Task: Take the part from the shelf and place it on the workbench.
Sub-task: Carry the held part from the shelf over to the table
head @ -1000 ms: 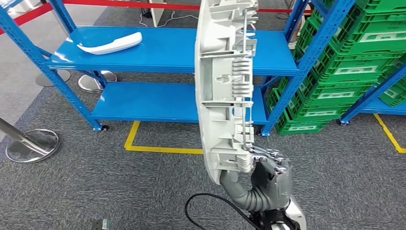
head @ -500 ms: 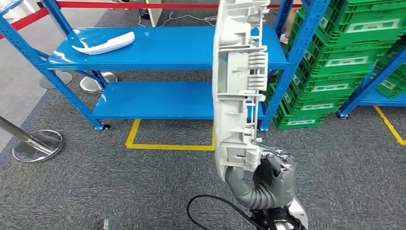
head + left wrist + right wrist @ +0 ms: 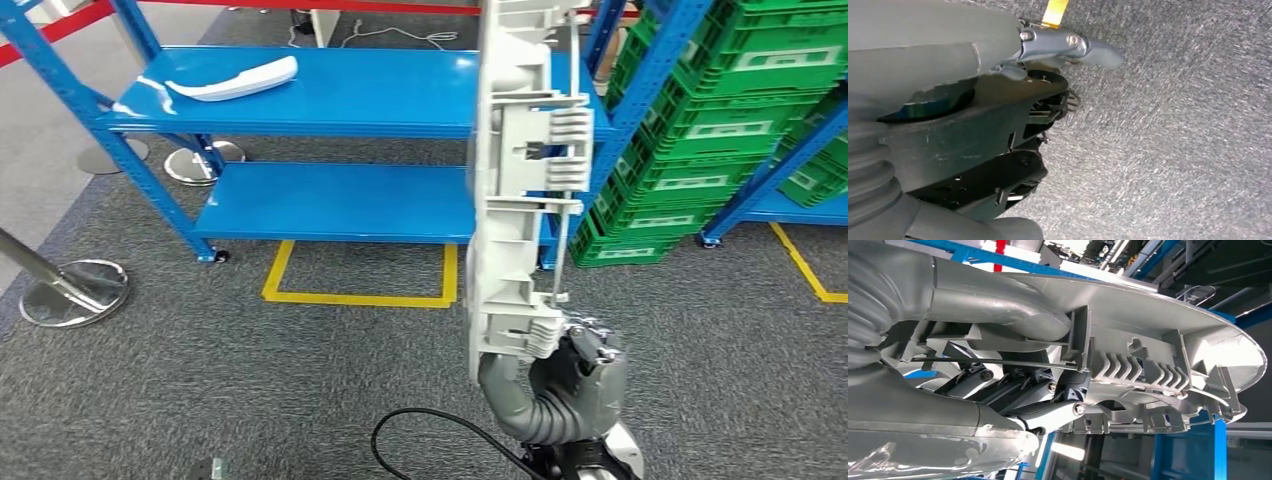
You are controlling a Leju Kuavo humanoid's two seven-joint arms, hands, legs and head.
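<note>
Carrying the part (image 3: 520,190) upright, the right hand (image 3: 575,375) is gripping it at its lower end, fingers wrapped around the ribbed back edge; the right wrist view is showing the same clasp on the grey moulding (image 3: 1148,355) from close behind. The part is off the shelf and in the air, standing tall in front of the blue shelf (image 3: 330,90).

Compared with the pictures from a second ago, the whole scene is sliding: the shelf and the green crates (image 3: 720,130) are drifting in the head view and the part is sitting further right in the picture. That reads as the robot's body turning, not the things moving. The grip itself is looking unchanged.

A second white part (image 3: 235,78) is lying on the shelf's upper level, untouched.

The left hand (image 3: 973,100) is hanging over grey carpet, nothing visible in it; whether its fingers are spread or curled cannot be told from this angle.

Judgement: pick-up is done, transport is under way. No workbench is in sight, so more turning or walking is likely needed before placing.
</note>
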